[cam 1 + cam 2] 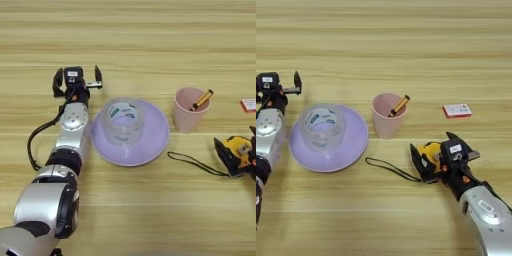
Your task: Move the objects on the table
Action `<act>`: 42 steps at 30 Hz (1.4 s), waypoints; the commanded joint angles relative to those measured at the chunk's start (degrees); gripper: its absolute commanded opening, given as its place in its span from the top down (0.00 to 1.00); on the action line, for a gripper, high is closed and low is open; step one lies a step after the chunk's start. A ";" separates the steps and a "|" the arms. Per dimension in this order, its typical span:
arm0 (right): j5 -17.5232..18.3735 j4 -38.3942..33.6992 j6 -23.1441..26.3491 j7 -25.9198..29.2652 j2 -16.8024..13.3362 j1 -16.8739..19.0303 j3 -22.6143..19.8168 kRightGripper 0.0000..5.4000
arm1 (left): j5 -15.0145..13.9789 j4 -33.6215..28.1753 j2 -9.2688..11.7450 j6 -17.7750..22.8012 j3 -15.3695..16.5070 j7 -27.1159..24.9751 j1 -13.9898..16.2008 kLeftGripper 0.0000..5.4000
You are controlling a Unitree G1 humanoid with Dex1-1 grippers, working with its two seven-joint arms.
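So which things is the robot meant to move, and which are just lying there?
To move:
- tape measure, between the right gripper fingers
- tape roll
- pink cup with pen

Just lying there:
- purple plate under the roll
- red card
- left gripper, open, idle

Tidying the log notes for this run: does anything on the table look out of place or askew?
Nothing is spilled or damaged. One oddity: the clear tape roll stands in a lilac plate. The pen leans in the upright pink cup. The right gripper is open around the tape measure, its cord trailing loose.
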 commanded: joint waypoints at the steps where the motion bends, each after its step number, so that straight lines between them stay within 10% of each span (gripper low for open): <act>1: -0.34 2.29 0.57 0.10 -0.71 -0.53 -0.27 0.01 | -0.21 -0.14 0.48 0.44 0.25 -0.02 0.31 0.00; 16: -0.14 8.73 2.22 0.02 -0.85 -2.16 -0.52 0.01 | -0.14 0.12 0.40 0.41 0.21 0.06 0.16 0.00; 42: -1.49 8.57 3.40 2.67 1.30 -4.98 11.37 0.22 | 0.01 -0.04 0.12 0.38 0.01 0.48 0.33 0.00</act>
